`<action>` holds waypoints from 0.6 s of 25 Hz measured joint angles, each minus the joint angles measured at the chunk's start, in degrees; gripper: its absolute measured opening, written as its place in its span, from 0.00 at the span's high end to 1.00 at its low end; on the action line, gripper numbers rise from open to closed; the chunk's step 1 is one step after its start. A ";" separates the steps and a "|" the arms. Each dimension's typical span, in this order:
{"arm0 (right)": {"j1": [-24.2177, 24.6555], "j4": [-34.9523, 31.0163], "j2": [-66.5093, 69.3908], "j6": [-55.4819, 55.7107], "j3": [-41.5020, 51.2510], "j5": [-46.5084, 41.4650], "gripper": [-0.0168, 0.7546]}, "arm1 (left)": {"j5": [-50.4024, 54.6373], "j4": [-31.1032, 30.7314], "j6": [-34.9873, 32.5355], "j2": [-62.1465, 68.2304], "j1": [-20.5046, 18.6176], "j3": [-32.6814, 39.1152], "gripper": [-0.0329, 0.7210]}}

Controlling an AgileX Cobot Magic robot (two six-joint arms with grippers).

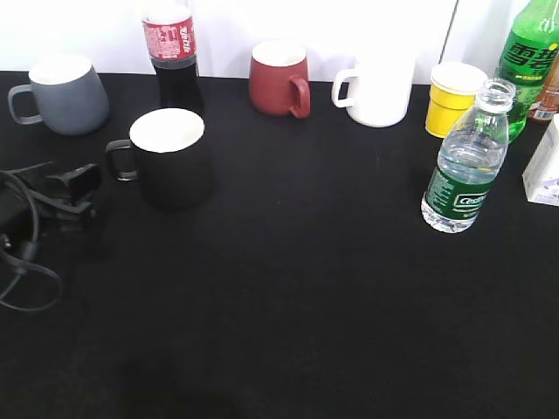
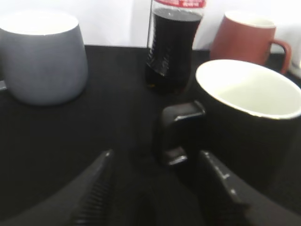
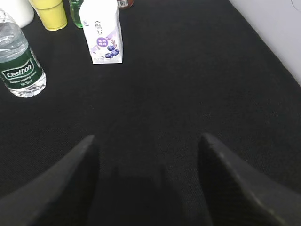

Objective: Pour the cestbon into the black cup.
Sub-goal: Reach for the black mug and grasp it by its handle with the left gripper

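Black cup and capless cestbon stand apart; left hand and right hand spread.

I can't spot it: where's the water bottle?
The water bottle stands upright at the exterior view's right, just in front of the yellow cup and green bottle.

black table, black cup, cestbon, grey mug, red mug, milk carton
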State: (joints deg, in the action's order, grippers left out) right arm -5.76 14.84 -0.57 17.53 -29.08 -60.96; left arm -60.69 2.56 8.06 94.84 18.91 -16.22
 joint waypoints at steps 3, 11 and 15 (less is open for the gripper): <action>0.00 0.00 0.00 0.00 0.00 0.00 0.33 | -3.80 -0.17 0.18 3.73 0.00 -0.05 0.37; 0.00 -0.05 0.00 0.00 0.00 0.00 0.33 | -2.90 -0.97 0.23 9.20 0.00 -6.01 0.37; 0.00 -0.05 0.00 0.00 0.00 0.00 0.33 | -3.14 -0.73 0.23 10.89 0.00 -7.66 0.37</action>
State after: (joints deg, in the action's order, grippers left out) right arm -5.76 14.78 -0.57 17.53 -29.08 -60.96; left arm -63.83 1.83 8.29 105.73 18.91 -23.88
